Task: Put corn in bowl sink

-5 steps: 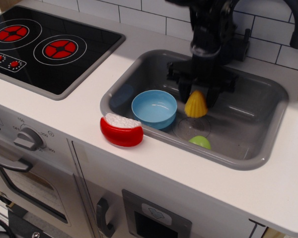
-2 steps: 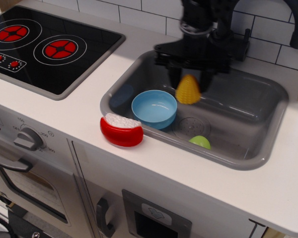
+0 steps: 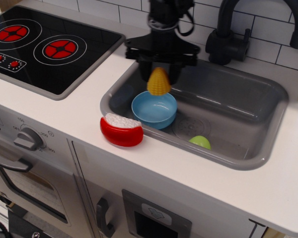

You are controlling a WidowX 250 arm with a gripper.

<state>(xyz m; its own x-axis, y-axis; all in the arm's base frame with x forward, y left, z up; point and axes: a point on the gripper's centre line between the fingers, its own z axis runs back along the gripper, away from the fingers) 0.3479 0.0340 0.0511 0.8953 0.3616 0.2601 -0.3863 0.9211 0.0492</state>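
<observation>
My black gripper (image 3: 159, 74) is shut on the yellow bumpy corn (image 3: 159, 82) and holds it in the air, just above the far rim of the light-blue bowl (image 3: 154, 109). The bowl sits upright at the left end of the grey sink (image 3: 248, 106). The corn hangs point up, apart from the bowl.
A lime-green rounded piece (image 3: 200, 142) lies at the sink's front wall. A red bowl-shaped toy with a white top (image 3: 121, 130) sits on the counter at the sink's front-left corner. A black faucet (image 3: 228, 29) stands behind the sink. The stove (image 3: 44, 47) is at the left.
My gripper has lifted the corn from the sink's middle and carried it left, from right of the bowl to over the bowl's far rim.
</observation>
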